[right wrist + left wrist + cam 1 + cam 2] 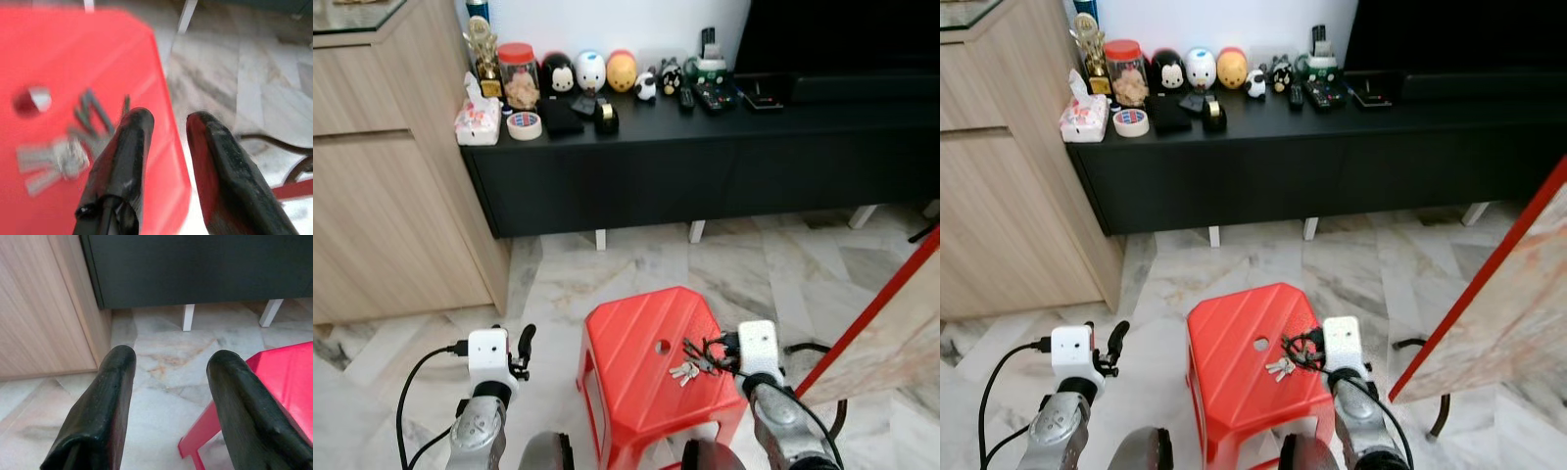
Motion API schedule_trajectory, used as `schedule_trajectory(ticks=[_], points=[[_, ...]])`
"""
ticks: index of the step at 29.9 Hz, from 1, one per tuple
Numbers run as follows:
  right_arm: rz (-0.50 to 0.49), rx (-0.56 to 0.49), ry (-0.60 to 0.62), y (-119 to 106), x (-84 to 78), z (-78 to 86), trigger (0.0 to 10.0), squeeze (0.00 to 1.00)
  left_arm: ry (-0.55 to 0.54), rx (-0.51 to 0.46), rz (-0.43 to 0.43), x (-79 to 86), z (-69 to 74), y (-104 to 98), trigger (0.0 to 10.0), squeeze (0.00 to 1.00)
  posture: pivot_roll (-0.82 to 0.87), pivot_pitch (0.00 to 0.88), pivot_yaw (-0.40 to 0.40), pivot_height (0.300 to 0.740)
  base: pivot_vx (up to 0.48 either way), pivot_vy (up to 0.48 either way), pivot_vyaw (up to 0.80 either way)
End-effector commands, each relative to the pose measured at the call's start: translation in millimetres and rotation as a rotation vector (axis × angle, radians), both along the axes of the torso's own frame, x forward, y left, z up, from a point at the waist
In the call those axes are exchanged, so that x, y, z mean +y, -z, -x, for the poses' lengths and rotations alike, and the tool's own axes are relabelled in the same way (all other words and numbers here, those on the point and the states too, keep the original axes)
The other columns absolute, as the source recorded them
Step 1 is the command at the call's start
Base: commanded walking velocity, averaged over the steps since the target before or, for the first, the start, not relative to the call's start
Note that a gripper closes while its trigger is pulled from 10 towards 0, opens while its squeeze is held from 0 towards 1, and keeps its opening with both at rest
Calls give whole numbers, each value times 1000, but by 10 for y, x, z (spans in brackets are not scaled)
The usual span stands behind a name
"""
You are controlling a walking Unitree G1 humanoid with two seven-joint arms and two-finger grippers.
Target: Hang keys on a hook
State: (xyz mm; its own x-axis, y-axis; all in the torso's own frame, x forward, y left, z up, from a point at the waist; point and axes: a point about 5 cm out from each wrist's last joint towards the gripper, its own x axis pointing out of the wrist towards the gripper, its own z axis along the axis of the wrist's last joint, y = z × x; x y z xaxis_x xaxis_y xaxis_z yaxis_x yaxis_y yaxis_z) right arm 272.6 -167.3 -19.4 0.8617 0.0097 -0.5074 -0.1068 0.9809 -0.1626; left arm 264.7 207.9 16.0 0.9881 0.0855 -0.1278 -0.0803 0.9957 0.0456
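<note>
**poster1:** On top of the red stool (646, 367), right near its right edge, is where the keys (688, 369) are sitting, a little silver bunch with dark bits attached, just past the round hole in the seat. The head cameras give you the whole room: marble floor (754, 264), a long black cabinet (705, 157) against the wall with a row of little figurines (590, 70), a jar (519, 74), a roll of tape (524, 125) and a tissue pack (478, 119) on it, plus a wooden cupboard (382, 196) on the left.

**poster2:** yeah, and the wrist cams don't get any of that top shelf stuff. What does the right one show?

**poster1:** Right wrist view is blurry but you get the keys (58, 156) up close, off to one side of the right gripper (168, 122). Its two black fingers have a narrow gap between them and nothing in it. They sit over the stool's edge, with floor on the other side. From the head views the right gripper (720, 348) is low at the stool's right side, tips just beside the keys; can't tell if they're touching.

**poster2:** and the left?

**poster1:** Left gripper (168, 364) is spread wide, holding nothing. Its wrist cam looks at the floor, the cupboard side, the cabinet's white legs (187, 317) and one corner of the stool. In the head view the left gripper (524, 343) is held up left of the stool, well apart from the keys. There's also a red-edged board (891, 323) leaning in on the right.
</note>
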Motion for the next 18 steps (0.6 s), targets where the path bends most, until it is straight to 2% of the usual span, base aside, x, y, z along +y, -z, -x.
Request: schedule_trajectory(ticks=[1, 2, 3, 8, 16, 18], points=[[88, 77, -73, 42, -30, 5, 10000, 0, 8, 22, -9, -7, 6, 26, 10000, 0, 13, 63, -59, 618, 0, 0, 0], [88, 77, -73, 42, -30, 5, 10000, 0, 8, 22, -9, -7, 6, 26, 10000, 0, 13, 63, -59, 618, 0, 0, 0], [145, 102, -114, 59, -40, 14, 10000, 0, 7, 22, -11, -3, 4, 23, 10000, 0, 14, 64, -59, 618, 0, 0, 0], [166, 139, -108, 70, -74, 5, 10000, 0, 6, 15, -15, 11, -9, 2, 10000, 0, 21, 73, -55, 618, 0, 0, 0], [122, 85, -86, -15, -20, -94, 10000, 0, 25, -40, -27, -9, -106, -131, 10000, 0, 33, 89, -53, 618, 0, 0, 0], [95, 53, -98, -53, 18, -129, 10000, 0, 29, -53, -28, -16, -127, -161, 10000, 0, 29, 96, -48, 603, 0, 0, 0]])
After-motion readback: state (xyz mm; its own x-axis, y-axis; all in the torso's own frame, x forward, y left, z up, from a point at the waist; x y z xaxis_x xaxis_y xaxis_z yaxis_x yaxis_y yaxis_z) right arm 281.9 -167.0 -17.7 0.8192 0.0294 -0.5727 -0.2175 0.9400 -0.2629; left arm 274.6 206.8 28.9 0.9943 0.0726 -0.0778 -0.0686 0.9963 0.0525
